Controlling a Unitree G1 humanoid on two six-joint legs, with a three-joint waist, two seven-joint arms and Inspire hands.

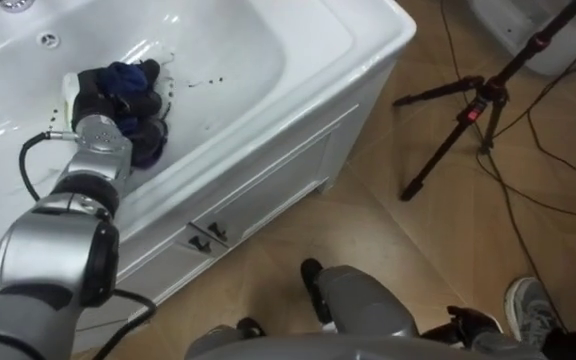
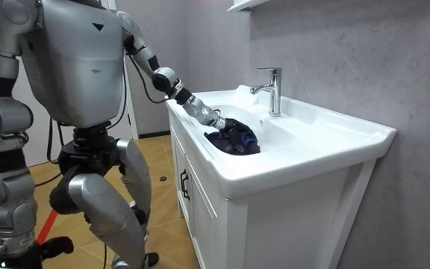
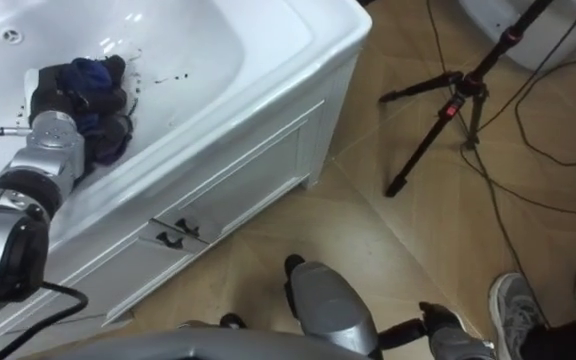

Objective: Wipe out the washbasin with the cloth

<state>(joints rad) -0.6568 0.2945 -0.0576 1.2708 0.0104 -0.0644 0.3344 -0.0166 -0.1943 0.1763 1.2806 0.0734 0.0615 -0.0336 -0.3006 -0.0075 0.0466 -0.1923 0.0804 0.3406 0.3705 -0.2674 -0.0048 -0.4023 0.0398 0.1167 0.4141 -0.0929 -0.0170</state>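
Observation:
A white basin point(image 1: 258, 50) is set in a white vanity. On its near inner slope lies a dark blue cloth point(image 1: 128, 76), bunched up. My left hand point(image 1: 103, 105) rests on top of the cloth with its dark fingers curled into it. In the room view the same hand point(image 2: 213, 119) reaches from the vanity's front edge down onto the cloth point(image 2: 236, 139). A few dark specks point(image 1: 203, 82) mark the basin surface just right of the cloth.
A chrome faucet point(image 2: 273, 90) stands at the basin's back. The vanity front has doors with dark handles point(image 1: 208, 236). A black tripod point(image 1: 473, 105) and cables lie on the wood floor to the right. A person's shoe point(image 1: 533, 305) is at lower right.

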